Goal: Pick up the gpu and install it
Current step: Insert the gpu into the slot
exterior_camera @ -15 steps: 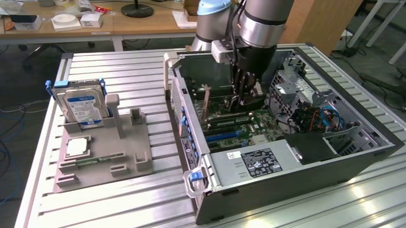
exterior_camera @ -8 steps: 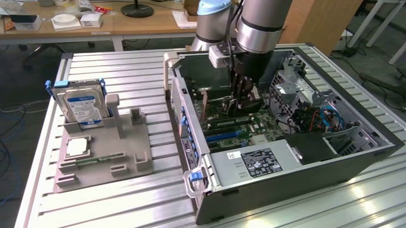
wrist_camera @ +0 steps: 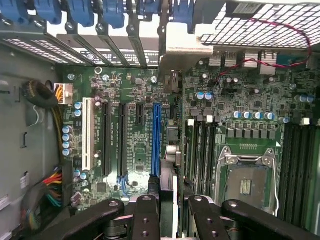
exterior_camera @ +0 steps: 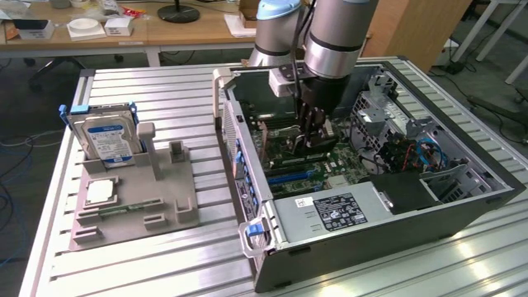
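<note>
Here, in the exterior view, my gripper (exterior_camera: 317,133) reaches down into the open computer case (exterior_camera: 462,204), which lies on its side on the slatted metal tabletop (exterior_camera: 165,260). My fingers are closed partway, clamped on the gpu (exterior_camera: 320,143), a dark card held upright over the green motherboard (exterior_camera: 330,167) near the middle of the case. Toward the tabletop's edge at the exterior view's left, a grey holder (exterior_camera: 182,204) carries a hard drive (exterior_camera: 107,139) standing on edge and a memory stick (exterior_camera: 130,207) standing on its long edge near the holder's front edge.

In the wrist view, my black fingers (wrist_camera: 147,215) pinch the gpu (wrist_camera: 169,190) between them, the card seen edge-on. It runs just beside the blue slot (wrist_camera: 156,140) on the board, with its far end toward the row of blue latches (wrist_camera: 80,12) along the case's rear wall. The processor socket (wrist_camera: 245,175) sits on the other side of the card from the blue slot. Whether the card's lower edge touches the board, I cannot tell.
</note>
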Motion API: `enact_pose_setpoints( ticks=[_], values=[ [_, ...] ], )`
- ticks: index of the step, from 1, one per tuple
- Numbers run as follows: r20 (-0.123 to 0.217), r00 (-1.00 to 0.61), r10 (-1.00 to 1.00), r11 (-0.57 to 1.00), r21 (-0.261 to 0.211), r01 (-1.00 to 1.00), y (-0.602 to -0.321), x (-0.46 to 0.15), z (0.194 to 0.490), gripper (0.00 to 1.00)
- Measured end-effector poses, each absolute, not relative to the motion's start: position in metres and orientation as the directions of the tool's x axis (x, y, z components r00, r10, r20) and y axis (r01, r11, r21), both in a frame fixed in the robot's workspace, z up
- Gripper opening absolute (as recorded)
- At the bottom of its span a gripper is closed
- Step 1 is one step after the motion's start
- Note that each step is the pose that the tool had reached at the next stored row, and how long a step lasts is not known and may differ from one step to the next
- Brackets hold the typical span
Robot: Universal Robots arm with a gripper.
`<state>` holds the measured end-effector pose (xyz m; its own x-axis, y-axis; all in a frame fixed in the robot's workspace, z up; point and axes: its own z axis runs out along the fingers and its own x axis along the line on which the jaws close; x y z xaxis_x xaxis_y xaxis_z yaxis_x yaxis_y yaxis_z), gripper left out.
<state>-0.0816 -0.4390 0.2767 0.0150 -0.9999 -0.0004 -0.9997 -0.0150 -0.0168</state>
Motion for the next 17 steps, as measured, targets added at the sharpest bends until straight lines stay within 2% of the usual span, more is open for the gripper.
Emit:
enact_pose_setpoints(
  ticks=[17],
  values=[
    [0.000,0.006,-1.000,-0.006,-0.017,-1.000,-0.4433,-0.0825,0.2683,0.27]
  ],
)
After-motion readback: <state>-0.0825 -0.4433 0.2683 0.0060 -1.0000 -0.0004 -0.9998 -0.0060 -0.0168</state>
